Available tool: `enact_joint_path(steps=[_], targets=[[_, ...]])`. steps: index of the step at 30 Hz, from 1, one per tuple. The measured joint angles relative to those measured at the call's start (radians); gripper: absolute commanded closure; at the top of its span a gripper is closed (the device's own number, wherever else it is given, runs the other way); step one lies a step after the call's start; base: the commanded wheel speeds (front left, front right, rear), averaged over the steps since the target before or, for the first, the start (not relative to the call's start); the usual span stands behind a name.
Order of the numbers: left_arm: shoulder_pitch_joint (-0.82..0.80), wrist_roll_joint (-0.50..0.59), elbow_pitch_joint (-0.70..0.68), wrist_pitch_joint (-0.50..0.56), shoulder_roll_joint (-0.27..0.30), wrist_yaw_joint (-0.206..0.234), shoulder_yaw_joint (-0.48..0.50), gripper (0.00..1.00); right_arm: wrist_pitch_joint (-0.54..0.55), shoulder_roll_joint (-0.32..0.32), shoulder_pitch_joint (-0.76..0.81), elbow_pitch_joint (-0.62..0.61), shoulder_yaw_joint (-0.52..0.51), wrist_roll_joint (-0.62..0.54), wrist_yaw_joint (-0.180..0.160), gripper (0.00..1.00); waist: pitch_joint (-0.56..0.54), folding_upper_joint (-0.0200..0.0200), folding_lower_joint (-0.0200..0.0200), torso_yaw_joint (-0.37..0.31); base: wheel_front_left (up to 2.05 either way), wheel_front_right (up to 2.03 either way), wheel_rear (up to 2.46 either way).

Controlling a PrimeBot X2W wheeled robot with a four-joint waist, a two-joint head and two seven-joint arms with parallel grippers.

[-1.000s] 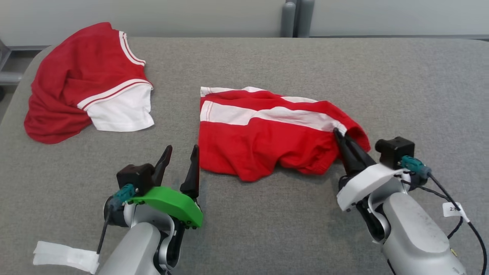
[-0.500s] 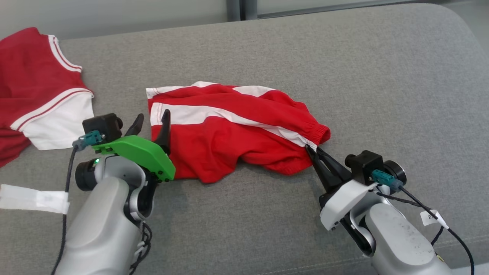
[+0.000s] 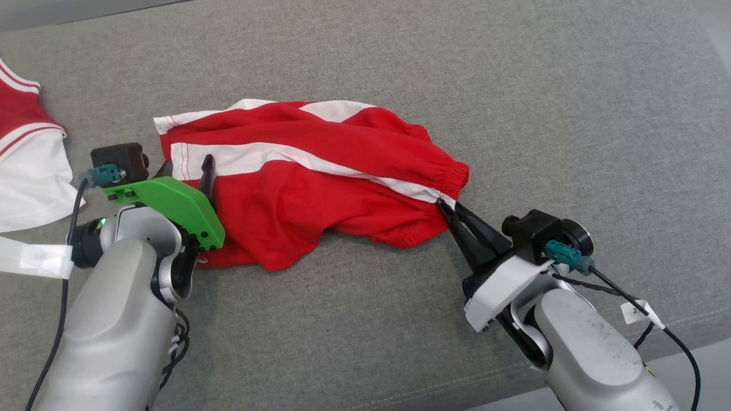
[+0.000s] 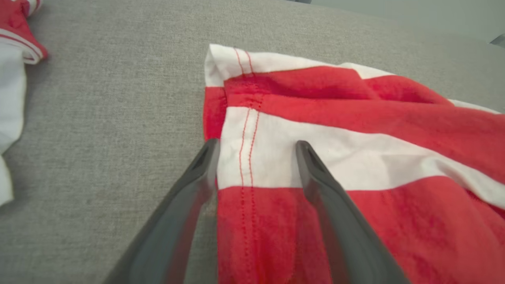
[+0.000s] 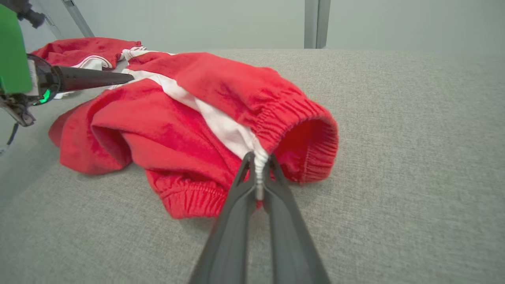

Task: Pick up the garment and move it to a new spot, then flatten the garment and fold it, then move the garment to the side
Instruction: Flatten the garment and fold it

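The garment [image 3: 320,182], red shorts with a white side stripe, lies crumpled on the grey padded table [image 3: 514,85]. My right gripper [image 3: 442,204] is shut on its elastic waistband where the white stripe ends, and in the right wrist view the right gripper [image 5: 259,157] pinches that bunched white edge of the garment [image 5: 189,118]. My left gripper [image 3: 187,165] is open at the opposite end. In the left wrist view, the left gripper [image 4: 257,145] straddles the stitched leg hem of the garment [image 4: 355,130], one finger off the cloth and one over the white band.
A second red and white garment [image 3: 28,160] lies at the table's left, also visible as a heap [image 5: 79,53] in the right wrist view. A white tape tag [image 3: 34,257] hangs on the left arm's cable. The table's front edge [image 3: 674,342] runs close by the right arm.
The head camera has turned, shifting the whole picture. Relative to the garment, my left gripper has advanced from beside its lower corner to over the leg hem. The right gripper keeps its grip.
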Motion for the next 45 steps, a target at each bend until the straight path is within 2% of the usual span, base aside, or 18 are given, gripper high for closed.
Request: enact_joint_path(steps=[12,17,21,22,24,26,28,29,31,32,35,37,38,39,40,41,42,45], targets=[[-0.048,0.010,0.042,-0.002,-0.007,0.000,0.000,0.00,0.000,-0.009,-0.002,-0.002,0.017,0.016,0.000,1.00,0.012,0.0000,0.0000,0.021,0.00,0.00,0.00],[-0.051,0.008,0.058,0.002,-0.038,-0.002,-0.009,0.00,0.000,-0.012,-0.003,-0.002,0.019,0.022,0.000,1.00,0.010,0.0000,0.0000,0.029,0.00,0.00,0.00],[-0.053,0.008,0.072,0.002,-0.040,-0.002,-0.012,0.00,0.000,-0.012,-0.011,-0.002,0.028,0.024,0.000,1.00,0.008,0.0000,0.0000,0.031,0.00,0.00,0.00],[-0.056,0.008,0.076,0.002,-0.040,-0.002,-0.012,0.01,0.000,-0.012,-0.015,-0.002,0.029,0.025,0.000,1.00,0.008,0.0000,0.0000,0.031,0.00,0.00,0.00],[-0.064,0.008,0.085,0.002,-0.040,-0.002,-0.010,0.13,0.000,-0.012,-0.018,-0.003,0.029,0.025,0.000,1.00,0.009,0.0000,0.0000,0.030,0.00,0.00,0.00],[-0.070,0.008,0.092,0.002,-0.040,-0.002,-0.009,0.18,0.000,-0.014,-0.018,-0.003,0.029,0.026,0.000,1.00,0.009,0.0000,0.0000,0.029,0.00,0.00,0.00],[-0.073,0.008,0.099,0.002,-0.040,-0.002,-0.007,0.07,0.000,-0.016,-0.018,-0.003,0.030,0.031,0.000,1.00,0.010,0.0000,0.0000,0.028,0.00,0.00,0.00],[-0.073,0.008,0.103,0.002,-0.040,-0.002,-0.006,0.08,0.000,-0.017,-0.018,-0.002,0.031,0.033,0.000,1.00,0.010,0.0000,0.0000,0.027,0.00,0.00,0.00],[-0.073,0.007,0.120,0.002,-0.040,-0.002,-0.004,0.29,0.000,-0.017,-0.018,-0.003,0.033,0.034,0.000,1.00,0.011,0.0000,0.0000,0.024,0.00,0.00,0.00],[-0.073,0.007,0.120,0.002,-0.040,-0.002,-0.004,0.37,0.000,-0.017,-0.018,-0.003,0.033,0.034,0.000,1.00,0.011,0.0000,0.0000,0.024,0.00,0.00,0.00],[-0.075,0.004,0.128,0.002,-0.042,-0.002,-0.004,0.50,0.000,-0.018,-0.018,-0.003,0.033,0.034,0.000,1.00,0.012,0.0000,0.0000,0.021,0.00,0.00,0.00],[-0.079,-0.001,0.131,0.002,-0.046,-0.002,-0.004,0.46,0.000,-0.020,-0.018,-0.003,0.033,0.034,0.000,1.00,0.013,0.0000,0.0000,0.020,0.00,0.00,0.00],[-0.082,-0.001,0.133,0.002,-0.049,-0.002,-0.004,0.35,0.000,-0.020,-0.018,-0.003,0.033,0.034,0.000,1.00,0.013,0.0000,0.0000,0.019,0.00,0.00,0.00],[-0.084,-0.001,0.135,0.002,-0.053,-0.003,-0.004,0.32,0.000,-0.021,-0.018,-0.003,0.034,0.034,0.000,1.00,0.013,0.0000,0.0000,0.019,0.00,0.00,0.00],[-0.084,-0.001,0.139,0.002,-0.055,-0.008,-0.006,0.24,0.000,-0.021,-0.018,-0.003,0.035,0.034,0.000,1.00,0.013,0.0000,0.0000,0.018,0.00,0.00,0.00],[-0.084,-0.001,0.144,0.002,-0.057,-0.011,-0.006,0.09,0.000,-0.021,-0.018,-0.003,0.037,0.034,0.000,1.00,0.013,0.0000,0.0000,0.017,0.00,0.00,0.00],[-0.084,-0.002,0.149,0.002,-0.057,-0.011,-0.005,0.00,0.000,-0.021,-0.019,-0.003,0.040,0.034,0.000,1.00,0.014,0.0000,0.0000,0.016,0.00,0.00,0.00],[-0.088,-0.002,0.160,0.001,-0.057,-0.011,-0.002,0.00,0.000,-0.021,-0.021,-0.003,0.043,0.034,0.000,1.00,0.015,0.0000,0.0000,0.012,0.00,0.00,0.00]])
